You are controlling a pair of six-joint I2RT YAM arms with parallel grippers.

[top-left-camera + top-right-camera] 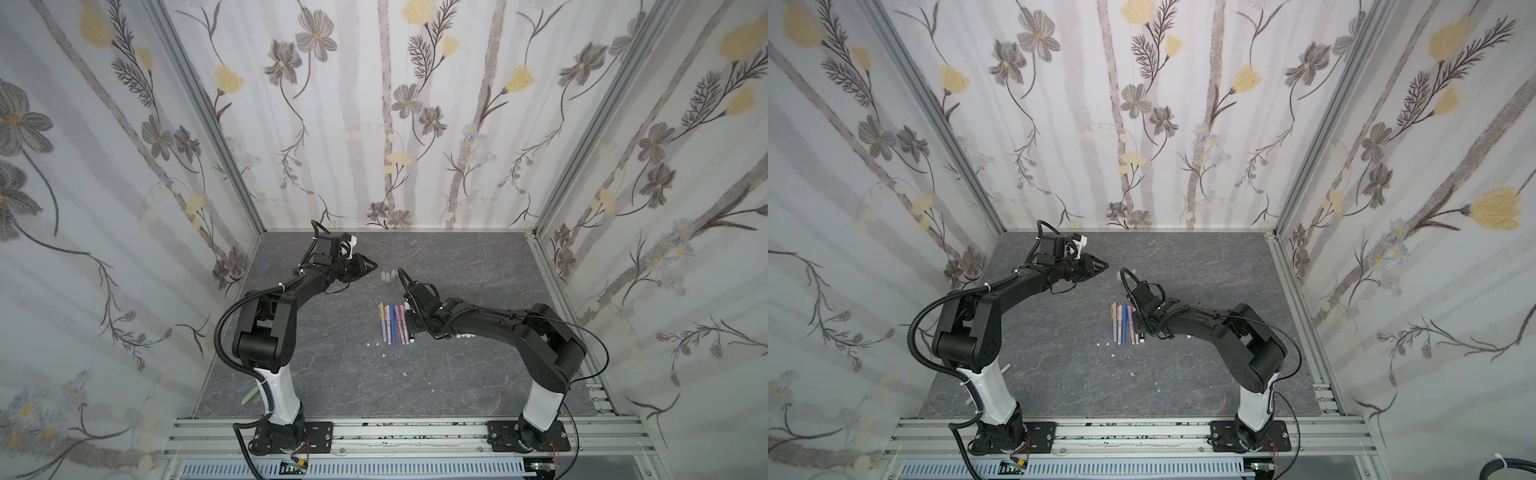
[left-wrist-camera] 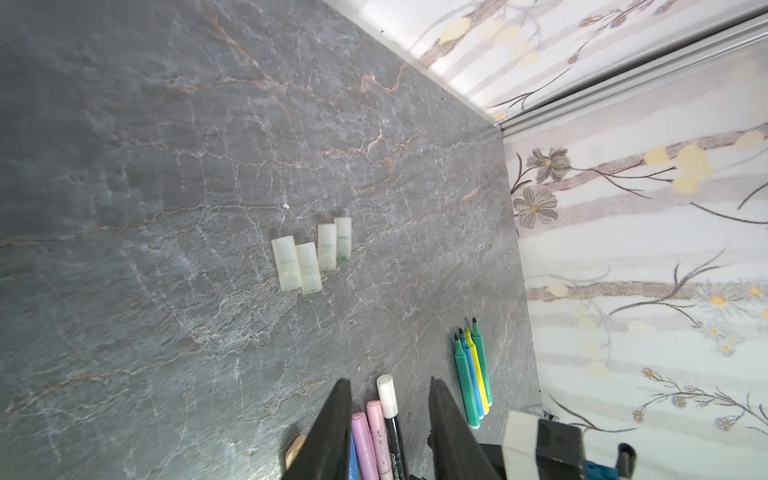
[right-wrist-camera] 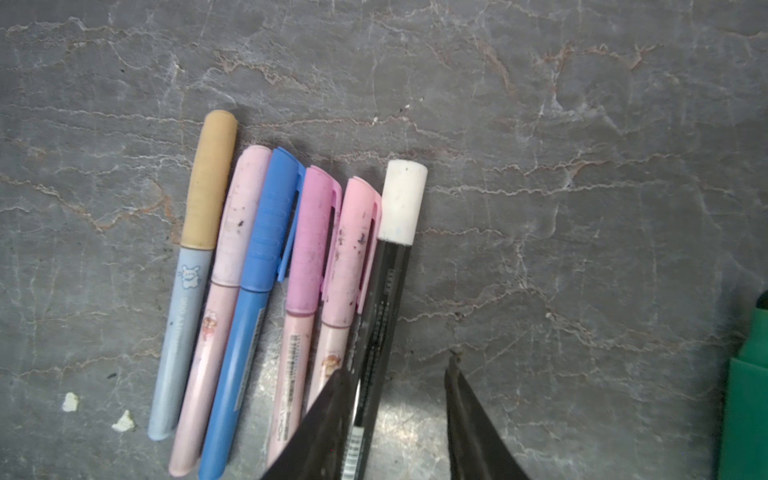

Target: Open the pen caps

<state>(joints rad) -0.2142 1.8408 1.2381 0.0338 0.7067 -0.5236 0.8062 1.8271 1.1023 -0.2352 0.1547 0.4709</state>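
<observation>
The left gripper (image 1: 373, 265) hangs with its jaws apart and empty, just left of four translucent, green-stained pen caps (image 2: 308, 268) lying loose side by side. Nearer the front, six pens (image 3: 249, 332) lie in a row, all capped: tan, pale pink, blue, purple, pink, then a white cap (image 3: 403, 201). The right gripper (image 3: 397, 365) straddles the black pen (image 3: 380, 299), jaws apart. Four uncapped markers (image 2: 471, 374) lie rightmost.
</observation>
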